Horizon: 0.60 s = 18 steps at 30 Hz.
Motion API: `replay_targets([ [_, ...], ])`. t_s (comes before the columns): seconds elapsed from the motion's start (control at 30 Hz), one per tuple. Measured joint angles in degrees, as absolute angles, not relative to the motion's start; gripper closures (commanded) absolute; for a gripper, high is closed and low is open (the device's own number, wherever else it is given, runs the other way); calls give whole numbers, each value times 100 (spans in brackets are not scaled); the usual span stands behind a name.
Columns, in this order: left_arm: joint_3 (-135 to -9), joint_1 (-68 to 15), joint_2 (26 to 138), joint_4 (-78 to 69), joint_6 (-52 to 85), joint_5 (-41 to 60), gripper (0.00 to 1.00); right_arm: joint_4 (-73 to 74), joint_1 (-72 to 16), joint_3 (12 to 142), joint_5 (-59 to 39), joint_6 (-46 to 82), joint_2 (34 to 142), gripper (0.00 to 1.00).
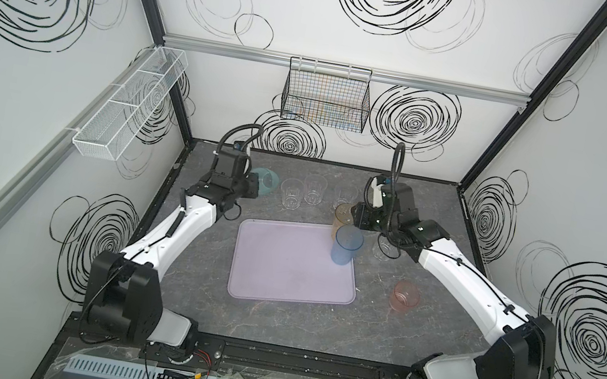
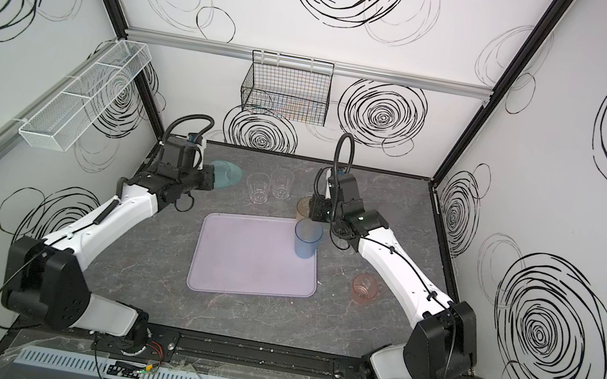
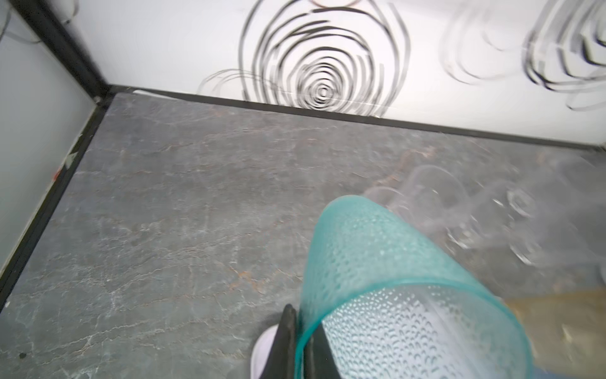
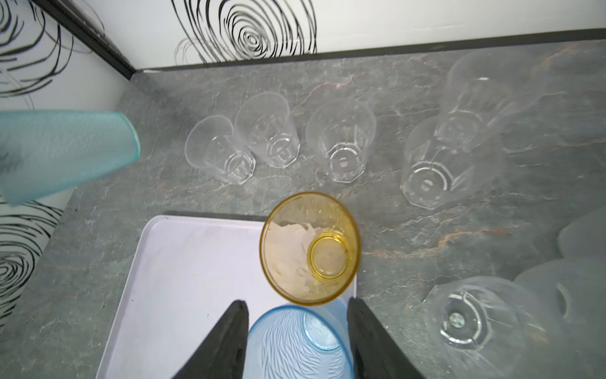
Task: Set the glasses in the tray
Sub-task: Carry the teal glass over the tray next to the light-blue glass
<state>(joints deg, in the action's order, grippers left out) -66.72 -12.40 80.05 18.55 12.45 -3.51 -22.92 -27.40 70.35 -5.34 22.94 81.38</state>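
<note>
— Where is the left gripper (image 3: 301,323)?
— Upper left of the middle in both top views, beyond the far left corner of the tray (image 1: 277,279). Its jaws are clamped on the rim of the teal glass (image 1: 268,183): the left wrist view shows one finger outside the wall and one inside. The glass is tipped on its side in that grip, outside the tray.
— And the right gripper (image 4: 296,302)?
— Just right of the middle, over the tray's far right corner. Its jaws stand apart with the blue glass (image 4: 295,347) between them. Whether they press on it or only flank it, I cannot tell.
— Is the blue one in the tray?
— Yes, upright in that far right corner. The amber glass (image 4: 311,249) stands just behind it, and the right wrist view shows its base inside the same corner.
— And the others?
— Clear glasses (image 1: 291,193) stand in a row on the gray table (image 1: 267,336), across the upper middle of the frame, past the tray's far edge. One more clear glass is half hidden under the right arm. The pink glass (image 1: 405,297) stands alone on the table, right of the tray, toward the lower right of the middle.
</note>
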Motion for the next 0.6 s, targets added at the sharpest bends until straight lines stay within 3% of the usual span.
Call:
replay_targets([
  [0.33, -5905, -3157, 7644, 3566, 965, 185, 100, -2241, -1962, 7011, -587, 2246, 7714, 47],
  [0.6, -6005, -4187, 8009, 3365, 1343, 670, 100, -2239, -1957, 6884, -744, 2255, 7743, 48],
])
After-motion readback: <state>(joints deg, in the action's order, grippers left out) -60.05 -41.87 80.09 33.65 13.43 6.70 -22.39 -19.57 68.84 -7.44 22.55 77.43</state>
